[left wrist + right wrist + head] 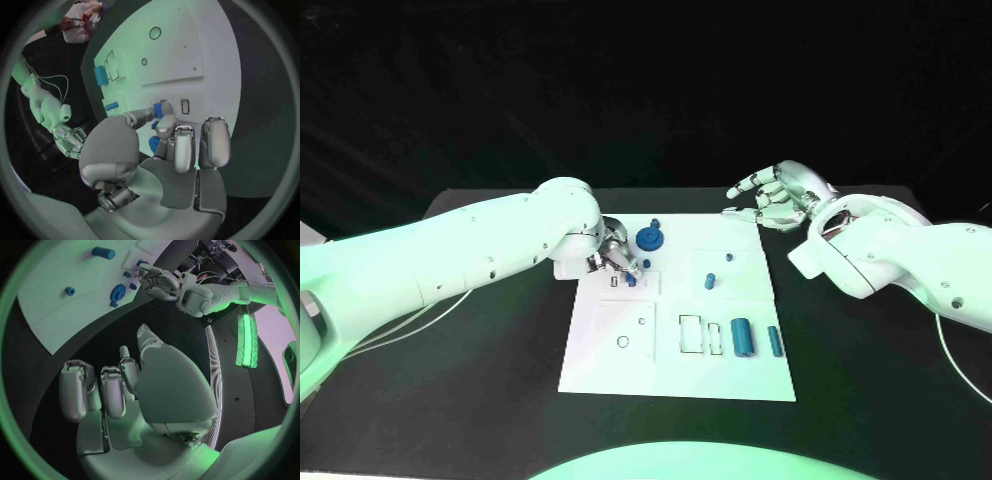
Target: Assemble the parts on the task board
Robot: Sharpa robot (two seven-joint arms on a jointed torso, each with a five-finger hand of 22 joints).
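Black table [473,400]; task board [610,365] shows no legible writing.

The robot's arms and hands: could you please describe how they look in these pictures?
Both arms are smooth, rounded white shells with small dark dots along the casing. Each ends in a silver, many-fingered left hand or right hand, with metallic segmented fingers bearing paler pads and a broad grey palm. Thin pale cables trail beside each arm over the black table.
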